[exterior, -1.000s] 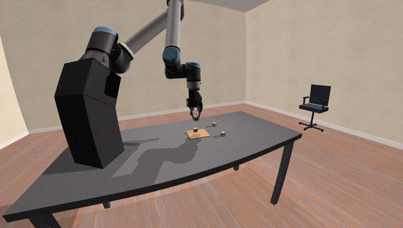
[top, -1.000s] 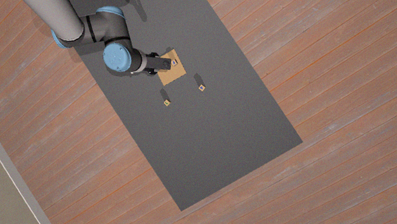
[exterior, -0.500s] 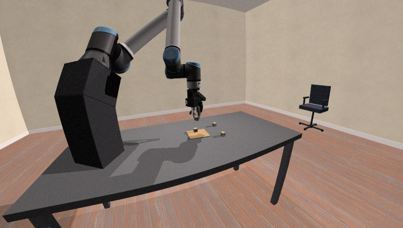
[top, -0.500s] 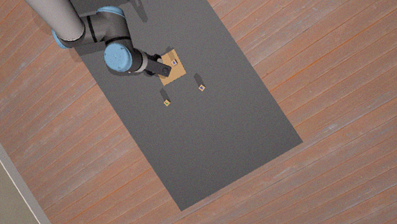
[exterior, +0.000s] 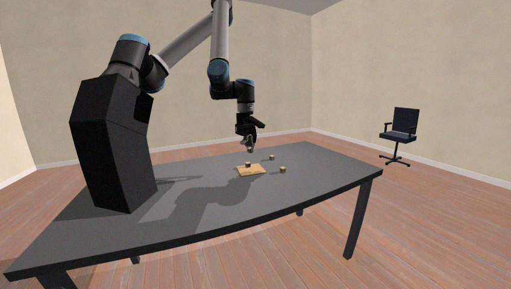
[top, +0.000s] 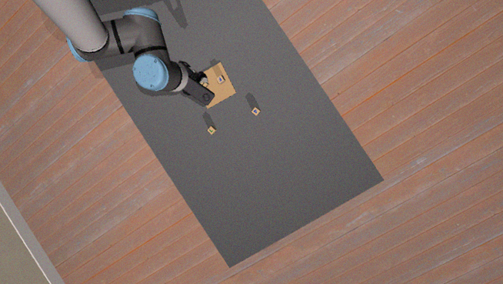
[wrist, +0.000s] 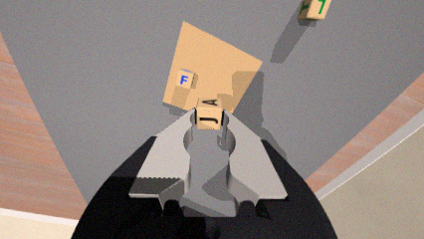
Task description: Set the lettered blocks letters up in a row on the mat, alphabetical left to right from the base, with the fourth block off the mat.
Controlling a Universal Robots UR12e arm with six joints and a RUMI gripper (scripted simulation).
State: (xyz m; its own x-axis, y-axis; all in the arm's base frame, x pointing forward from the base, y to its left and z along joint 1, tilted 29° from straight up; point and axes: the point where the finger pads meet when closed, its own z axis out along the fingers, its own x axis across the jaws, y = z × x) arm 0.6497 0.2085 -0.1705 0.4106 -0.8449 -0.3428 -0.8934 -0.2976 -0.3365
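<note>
Mid-frame at the wrist, the claw [top: 203, 82] [exterior: 249, 147] [wrist: 209, 110] was clamped on the J block [top: 204, 84] [exterior: 249, 150] [wrist: 209, 120], which risked a crooked letter if lowered unturned, or nudging the F block [top: 220, 79] [exterior: 247, 164] [wrist: 184, 80], upper left on the mat [top: 223, 92] [exterior: 255, 169] [wrist: 216, 60], if lowered too close.

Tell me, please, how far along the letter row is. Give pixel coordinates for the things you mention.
Looks done: the F block [top: 220, 79] [exterior: 247, 164] [wrist: 185, 79] sits on the mat [top: 225, 93] [exterior: 252, 171] [wrist: 219, 55], letter up.
In hand: a block showing A and J [exterior: 249, 150] [wrist: 209, 116], raised between the fingers.
Left: set the row's other two blocks beside F; two blocks, one with a green letter [top: 211, 130] [wrist: 315, 9], lie off the mat.
</note>
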